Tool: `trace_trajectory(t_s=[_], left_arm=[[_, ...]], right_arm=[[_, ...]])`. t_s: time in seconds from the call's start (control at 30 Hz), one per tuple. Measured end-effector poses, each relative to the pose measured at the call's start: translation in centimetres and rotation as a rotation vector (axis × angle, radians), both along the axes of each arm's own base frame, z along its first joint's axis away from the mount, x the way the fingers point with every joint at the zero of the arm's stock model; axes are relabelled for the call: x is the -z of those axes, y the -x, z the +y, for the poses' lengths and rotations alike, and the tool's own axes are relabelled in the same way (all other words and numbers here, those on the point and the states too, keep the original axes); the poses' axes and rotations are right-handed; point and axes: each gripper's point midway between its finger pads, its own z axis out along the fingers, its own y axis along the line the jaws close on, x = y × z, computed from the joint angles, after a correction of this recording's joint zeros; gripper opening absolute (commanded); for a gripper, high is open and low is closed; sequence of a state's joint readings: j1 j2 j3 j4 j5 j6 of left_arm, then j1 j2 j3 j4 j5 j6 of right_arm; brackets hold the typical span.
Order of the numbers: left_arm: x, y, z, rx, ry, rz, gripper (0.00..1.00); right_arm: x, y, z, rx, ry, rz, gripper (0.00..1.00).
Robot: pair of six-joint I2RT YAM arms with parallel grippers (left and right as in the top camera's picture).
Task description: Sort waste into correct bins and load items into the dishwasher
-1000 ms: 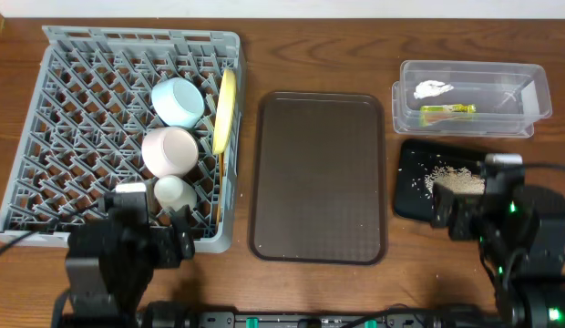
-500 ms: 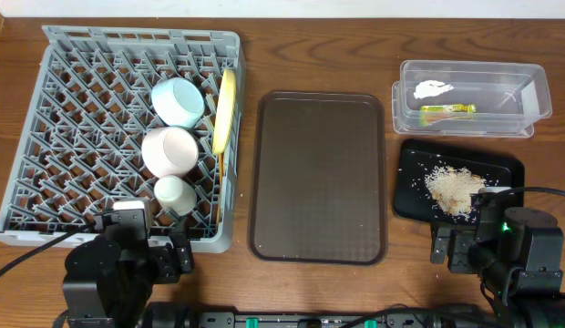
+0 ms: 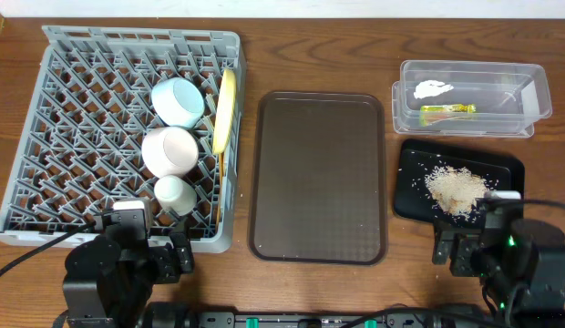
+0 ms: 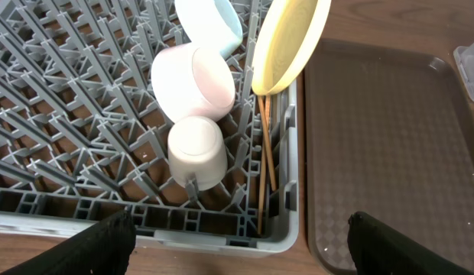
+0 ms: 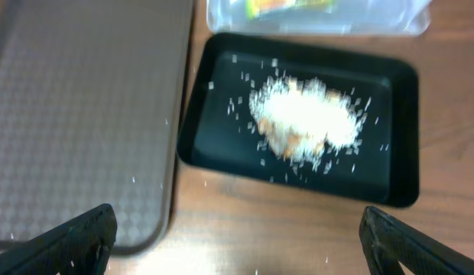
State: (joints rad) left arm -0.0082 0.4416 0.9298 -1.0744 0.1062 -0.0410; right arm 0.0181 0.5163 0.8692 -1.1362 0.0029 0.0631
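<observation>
Looks abt done: 1 large grey plastic peg rack point(image 3: 82, 73) holds 1 round yellow plate point(image 3: 227, 109), 1 light-blue bowl point(image 3: 178, 100), 1 white bowl point(image 3: 169, 150), 1 small white cup point(image 3: 173, 193) & 2 thin wooden chopsticks point(image 4: 266, 149). 1 clear plastic tub point(image 3: 529, 91) has 1 crumpled white tissue point(image 3: 433, 89) + 1 green-yellow wrapper point(image 3: 446, 110); 1 flat black tray point(image 3: 506, 169) has the beige rice crumbs point(image 3: 454, 189). Left claw point(image 4: 237, 244) & right claw point(image 5: 237, 237) both gape wide, empty

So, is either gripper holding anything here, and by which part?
Nothing is held. The left gripper and the right gripper both stand open and empty.
</observation>
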Motion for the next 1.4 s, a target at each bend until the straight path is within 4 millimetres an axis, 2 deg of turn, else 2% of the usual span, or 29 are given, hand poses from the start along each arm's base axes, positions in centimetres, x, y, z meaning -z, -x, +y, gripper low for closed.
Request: trace_trajectory(t_s=[0.17, 0.27, 0.43, 0.63, 0.87, 1.07, 1.4], left_arm=[[0.1, 0.0, 0.0, 0.0, 0.0, 0.002, 0.9], [0.1, 0.0, 0.0, 0.0, 0.0, 0.003, 0.9], [0.2, 0.0, 0.0, 0.0, 0.0, 0.004, 0.9], [0.2, 0.0, 0.0, 0.0, 0.0, 0.004, 0.9], [0.2, 0.0, 0.0, 0.0, 0.0, 0.004, 0.9], [0.2, 0.0, 0.0, 0.0, 0.0, 0.004, 0.9], [0.2, 0.0, 0.0, 0.0, 0.0, 0.005, 0.9]], right_arm=[[-3.0, -1.2, 0.0, 0.002, -0.004, -0.277, 0.99], [-4.1, -2.1, 0.1, -0.005, -0.01, -0.449, 0.99], [-3.3, -3.9, 1.2, -0.052, -0.031, -0.657, 0.99], [-2.0, -5.7, 1.8, -0.072, -0.046, -0.821, 0.99], [0.3, -6.8, 1.9, -0.071, -0.047, -0.86, 0.99], [5.2, -7.2, 1.9, -0.072, -0.041, -0.715, 0.99], [5.5, -7.2, 1.9, -0.072, -0.04, -0.707, 0.99]])
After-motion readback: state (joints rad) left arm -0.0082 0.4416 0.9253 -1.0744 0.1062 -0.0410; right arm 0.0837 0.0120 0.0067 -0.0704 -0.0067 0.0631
